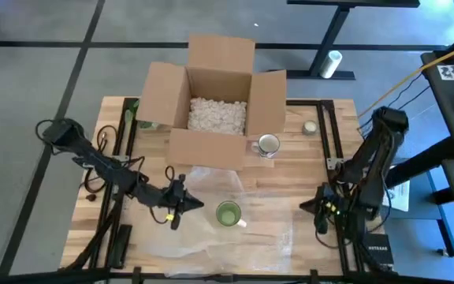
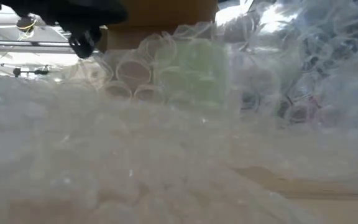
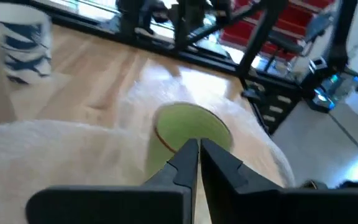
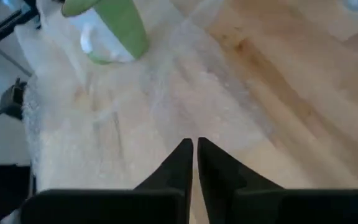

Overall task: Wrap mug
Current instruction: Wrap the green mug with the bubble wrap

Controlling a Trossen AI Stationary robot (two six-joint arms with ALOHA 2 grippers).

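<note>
— While you look down from above, what sits at the far left?

— My left arm, reaching in over the wooden worktop [image 1: 290,237]. My left gripper [image 1: 189,204] hangs low just beside the green mug [image 1: 228,214], on its left. In my left wrist view the two fingers [image 3: 188,163] are pressed together, nothing between them, their tips pointing at the mug's rim.

— And the mug itself?

— It stands upright near the middle front of the worktop, on a sheet of clear bubble wrap [image 1: 211,241] that spreads under it and toward the front edge. Its white handle points to the right. From table height the wrap fills nearly the whole picture, and the mug shows only as a green blur through the bubbles.

— What lies behind it?

— An open cardboard box [image 1: 215,99] with its flaps spread, white packing peanuts [image 1: 217,114] inside. Just right of the box's front flap stands a second mug [image 1: 268,145], pale with a dark pattern. Farther right, near the back edge, is a small round thing I cannot make out.

— And at the right?

— My right gripper [image 1: 320,211] is low over the worktop, well apart from the green mug. Its fingers are also closed on each other and hold nothing, just past the wrap's right edge.
</note>
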